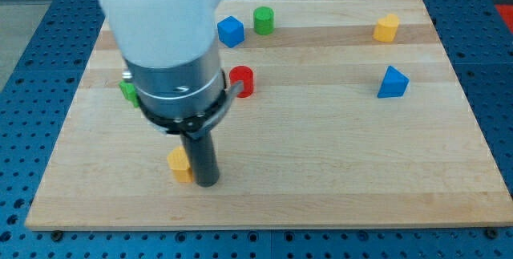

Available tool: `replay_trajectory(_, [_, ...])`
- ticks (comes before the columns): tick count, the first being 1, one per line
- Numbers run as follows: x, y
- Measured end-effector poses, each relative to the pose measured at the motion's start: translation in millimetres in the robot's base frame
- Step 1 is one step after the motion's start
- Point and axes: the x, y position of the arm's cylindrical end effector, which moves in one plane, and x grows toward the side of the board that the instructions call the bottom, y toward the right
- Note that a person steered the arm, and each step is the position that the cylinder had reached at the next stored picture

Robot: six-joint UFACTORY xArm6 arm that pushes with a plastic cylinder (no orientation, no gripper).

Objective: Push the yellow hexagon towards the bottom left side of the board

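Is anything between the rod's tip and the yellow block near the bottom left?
Nothing: in the camera view my tip sits right against the right side of the yellow block, which it partly hides, so its shape is unclear.

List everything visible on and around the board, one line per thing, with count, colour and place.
yellow hexagon: one, yellow, bottom left of the board, touching the left side of my tip.
yellow block: one, yellow, top right.
blue triangular block: one, blue, right side, below the yellow block.
blue cube: one, blue, top centre.
green cylinder: one, green, top centre, right of the blue cube.
red cylinder: one, red, centre left, beside the arm.
green block: one, green, left, mostly hidden by the arm.
wooden board: one, light wood.
perforated table: one, blue, around the board.
my tip: one, dark rod.
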Motion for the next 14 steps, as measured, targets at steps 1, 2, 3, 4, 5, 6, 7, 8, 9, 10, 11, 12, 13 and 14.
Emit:
replay_trajectory(1, [0.0, -25.6])
replay_trajectory(2, [0.0, -26.7])
replay_trajectory(3, [-2.0, 5.9])
replay_trajectory(4, [-49.5, 6.5])
replay_trajectory(5, [-50.3, 6.2])
replay_trajectory(6, [-48.7, -1.5])
replay_trajectory(7, [-22.5, -22.1])
replay_trajectory(8, [4.3, -42.7])
replay_trajectory(9, [24.2, -59.8])
replay_trajectory(10, [31.3, -59.4])
replay_trajectory(11, [3.4, -15.3])
replay_trajectory(12, [-53.3, -1.5])
replay_trajectory(13, [-62.3, -5.3])
replay_trajectory(14, [-61.8, -36.9])
